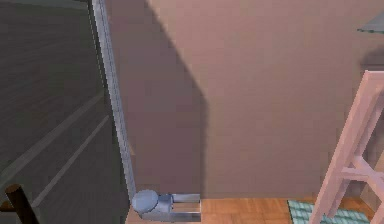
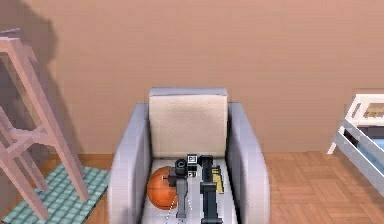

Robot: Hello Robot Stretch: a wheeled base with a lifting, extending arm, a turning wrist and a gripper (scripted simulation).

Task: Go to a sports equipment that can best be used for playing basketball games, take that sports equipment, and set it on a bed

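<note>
Sitting on the seat of a grey armchair (image 2: 128, 165), the orange basketball (image 2: 160, 188) lies right against the tool (image 2: 180, 192) in the arm side view, on its left side. I cannot tell whether the tool is touching the ball, over it or just beside it, nor how its fingers stand or whether it has hold of anything. The risk I see is the ball's roundness. An off-centre nudge could roll it across the soft cushion toward the armrest, away from the tool, or thin fingers could slip on so wide a curve once it is lifted. The seat's front is cut off at the picture's bottom edge. Beyond the tool rises the beige backrest (image 2: 188, 120). Well off to one side stands a wooden frame (image 2: 28, 120) on a teal rug (image 2: 62, 195). Well off to the other is a white-framed piece (image 2: 362, 125), cut by the edge, possibly a bed.
</note>
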